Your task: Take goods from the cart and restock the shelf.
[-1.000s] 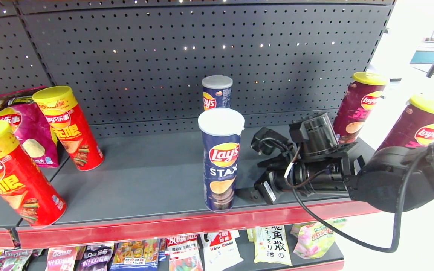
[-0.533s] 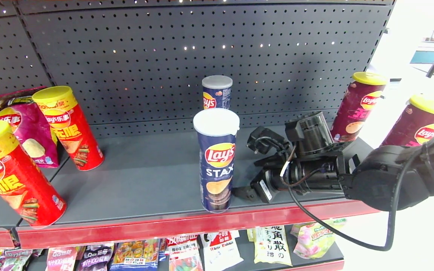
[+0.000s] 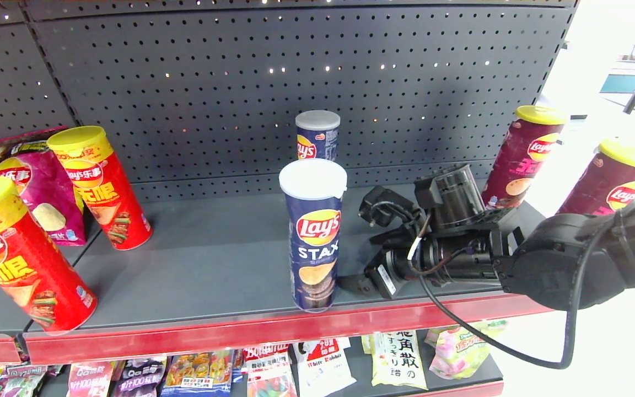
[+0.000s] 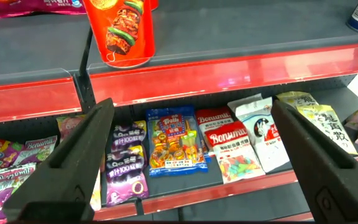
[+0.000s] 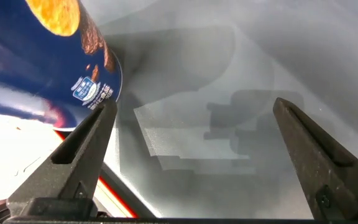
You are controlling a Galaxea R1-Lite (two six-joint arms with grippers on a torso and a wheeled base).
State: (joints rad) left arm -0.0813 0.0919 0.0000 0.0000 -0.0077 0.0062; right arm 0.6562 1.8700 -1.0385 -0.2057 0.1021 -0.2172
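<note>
Blue chip can stands upright just behind the red lip of the shelf, with the right hand alongside, fingers spread wide and empty; probably light, stiff yet crushable and slick-sided, it suits a gentle mid-body grip.

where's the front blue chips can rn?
Head view, centre: the front blue can stands upright at the shelf's red front edge, directly ahead of the rear blue can, with the open right gripper just to its right.
</note>
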